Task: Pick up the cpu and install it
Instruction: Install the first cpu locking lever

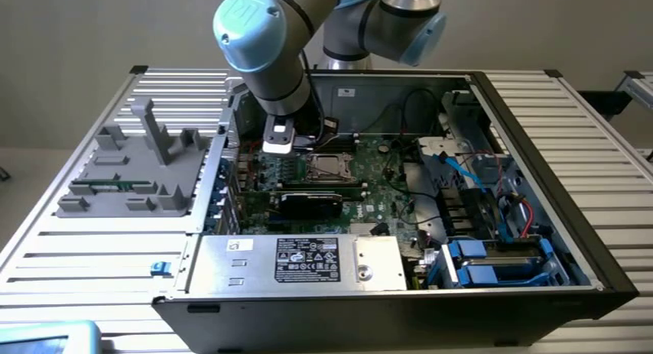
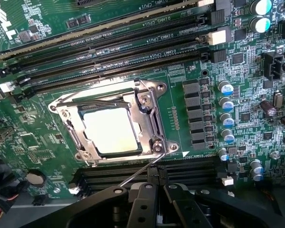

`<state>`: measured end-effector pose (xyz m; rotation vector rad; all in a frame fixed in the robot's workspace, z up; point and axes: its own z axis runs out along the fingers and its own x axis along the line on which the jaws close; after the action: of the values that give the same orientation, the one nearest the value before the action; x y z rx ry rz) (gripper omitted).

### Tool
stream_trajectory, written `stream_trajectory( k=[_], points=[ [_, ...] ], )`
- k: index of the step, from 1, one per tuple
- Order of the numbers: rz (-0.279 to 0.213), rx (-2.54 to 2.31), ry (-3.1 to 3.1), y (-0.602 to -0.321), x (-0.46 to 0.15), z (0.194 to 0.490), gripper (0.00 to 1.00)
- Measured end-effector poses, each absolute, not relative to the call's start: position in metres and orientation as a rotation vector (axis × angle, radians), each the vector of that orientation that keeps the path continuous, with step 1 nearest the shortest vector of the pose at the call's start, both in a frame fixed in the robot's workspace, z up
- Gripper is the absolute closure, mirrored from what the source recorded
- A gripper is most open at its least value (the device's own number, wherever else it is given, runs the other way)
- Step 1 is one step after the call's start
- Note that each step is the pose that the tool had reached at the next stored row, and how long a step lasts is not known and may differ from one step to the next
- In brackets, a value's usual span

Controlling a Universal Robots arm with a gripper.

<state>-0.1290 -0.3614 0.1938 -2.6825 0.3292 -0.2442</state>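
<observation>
- Since the cpu [image 2: 109, 130] lies flat inside the metal frame [image 2: 143, 100] of its socket, it looks put in place.
- The gripper [image 2: 159, 189] hangs close by; the cpu is toward the exterior view's right of it.
- The gripper is pressed together, with nothing in it.

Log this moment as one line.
cpu: lying in socket, metal frame around it | tool: over board, near socket | case: open
</observation>
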Motion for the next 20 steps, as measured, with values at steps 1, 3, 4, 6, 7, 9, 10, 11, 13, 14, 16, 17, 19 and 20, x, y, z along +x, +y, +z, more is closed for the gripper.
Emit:
stream_trajectory(
  k=[1, 3, 4, 6, 7, 9, 10, 11, 13, 14, 16, 17, 19, 20],
  points=[
    [-0.245, -2.681, 0.332, -0.3614, -0.1290, 0.1938, 0.89],
    [-0.247, -2.679, 0.339, -0.3613, -0.1290, 0.1938, 0.89],
    [-0.248, -2.678, 0.343, -0.3613, -0.1290, 0.1938, 0.89],
    [-0.250, -2.677, 0.351, -0.3614, -0.1290, 0.1938, 0.89],
    [-0.250, -2.676, 0.355, -0.3614, -0.1290, 0.1938, 0.89],
    [-0.251, -2.675, 0.361, -0.3614, -0.1290, 0.1937, 0.89],
    [-0.252, -2.675, 0.364, -0.3614, -0.1290, 0.1936, 0.89],
    [-0.253, -2.675, 0.365, -0.3614, -0.1290, 0.1933, 0.89],
    [-0.253, -2.674, 0.369, -0.3614, -0.1289, 0.1927, 0.89],
    [-0.254, -2.674, 0.371, -0.3614, -0.1288, 0.1924, 0.89],
    [-0.254, -2.674, 0.374, -0.3614, -0.1284, 0.1919, 0.89],
    [-0.255, -2.674, 0.374, -0.3614, -0.1282, 0.1918, 0.89],
    [-0.255, -2.674, 0.376, -0.3614, -0.1276, 0.1915, 0.89],
    [-0.255, -2.674, 0.377, -0.3614, -0.1271, 0.1914, 0.89]
  ],
)
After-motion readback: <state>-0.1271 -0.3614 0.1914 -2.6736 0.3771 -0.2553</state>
